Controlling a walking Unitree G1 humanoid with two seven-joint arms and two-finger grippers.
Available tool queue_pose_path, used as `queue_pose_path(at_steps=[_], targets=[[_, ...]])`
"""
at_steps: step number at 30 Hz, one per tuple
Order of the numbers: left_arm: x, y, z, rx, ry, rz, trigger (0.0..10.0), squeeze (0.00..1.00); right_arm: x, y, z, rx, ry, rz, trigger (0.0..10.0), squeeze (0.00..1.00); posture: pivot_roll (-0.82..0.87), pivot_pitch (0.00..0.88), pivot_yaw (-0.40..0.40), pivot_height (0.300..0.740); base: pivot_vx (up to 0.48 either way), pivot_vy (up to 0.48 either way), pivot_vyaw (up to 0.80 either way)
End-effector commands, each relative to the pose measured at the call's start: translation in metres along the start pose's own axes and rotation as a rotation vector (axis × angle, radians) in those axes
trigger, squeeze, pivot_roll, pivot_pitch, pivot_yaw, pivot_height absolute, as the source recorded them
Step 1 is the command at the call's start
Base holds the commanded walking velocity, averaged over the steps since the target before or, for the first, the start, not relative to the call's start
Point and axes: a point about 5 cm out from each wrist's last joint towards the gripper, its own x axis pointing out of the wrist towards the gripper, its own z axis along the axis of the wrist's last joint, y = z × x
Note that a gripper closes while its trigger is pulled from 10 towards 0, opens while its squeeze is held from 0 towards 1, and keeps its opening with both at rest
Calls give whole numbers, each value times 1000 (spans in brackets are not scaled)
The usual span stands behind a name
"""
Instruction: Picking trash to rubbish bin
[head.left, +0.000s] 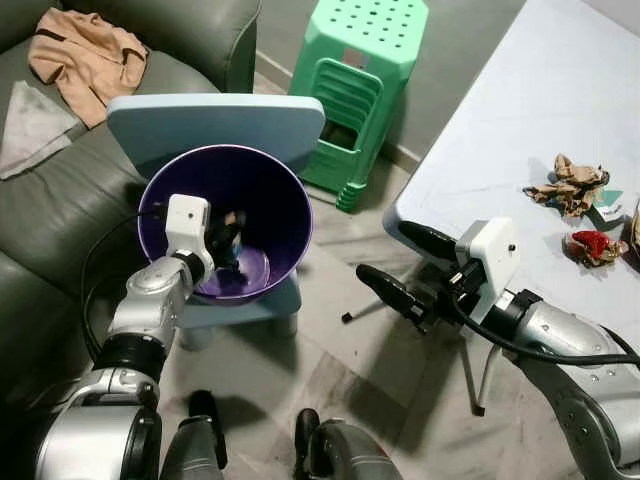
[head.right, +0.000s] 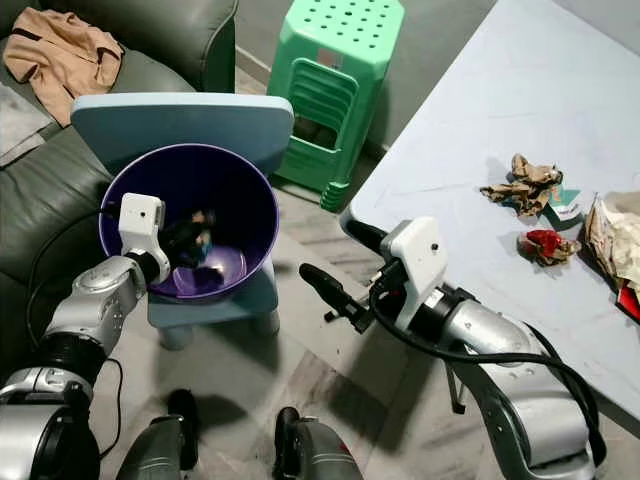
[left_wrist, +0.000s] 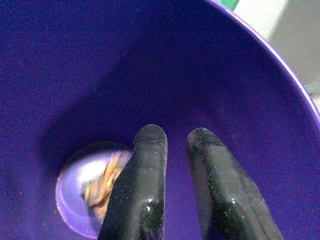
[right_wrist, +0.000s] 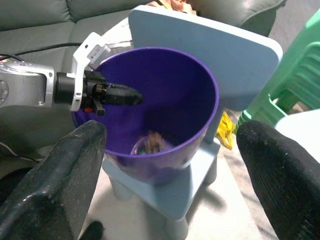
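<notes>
Trash (head.left: 568, 186) is left crumpled on the grey table (head.left: 500, 120), with a red scrap (head.left: 592, 246) lying just beside it, while one brown piece (right_wrist: 153, 142) is seen falling into the purple bin (head.left: 280, 205). The bin is stood on a small blue chair (head.left: 215, 120), probably so that it can be reached. The left gripper (head.left: 228, 238) is held inside the bin, its fingers (left_wrist: 142, 170) nearly closed and nothing gripped, which suggests a piece has been dropped. The right gripper (head.left: 405, 265) is held wide open and empty between bin and table, presumably ready for the next piece.
</notes>
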Motion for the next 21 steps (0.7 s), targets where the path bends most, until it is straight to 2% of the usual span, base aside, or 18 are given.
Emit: queue_pose_path(at_steps=[1,13,15,21], targets=[[0,-3,-10,2,33,-18,10000,1000,-6,1,1,-4,8,-4,10000,0,-134,427,-220,740,0,0,0],[-1,-3,10,31,-71,-41,10000,1000,-1,-4,0,9,-21,-55,10000,0,-103,391,-205,740,0,0,0],[-3,-5,20,60,-118,-38,10000,1000,1,-10,0,21,-54,-111,10000,0,-85,370,-194,740,0,0,0],[-9,-12,33,71,-191,-33,10000,1000,3,-19,-4,25,-95,-212,10000,0,-58,336,-171,740,0,0,0]])
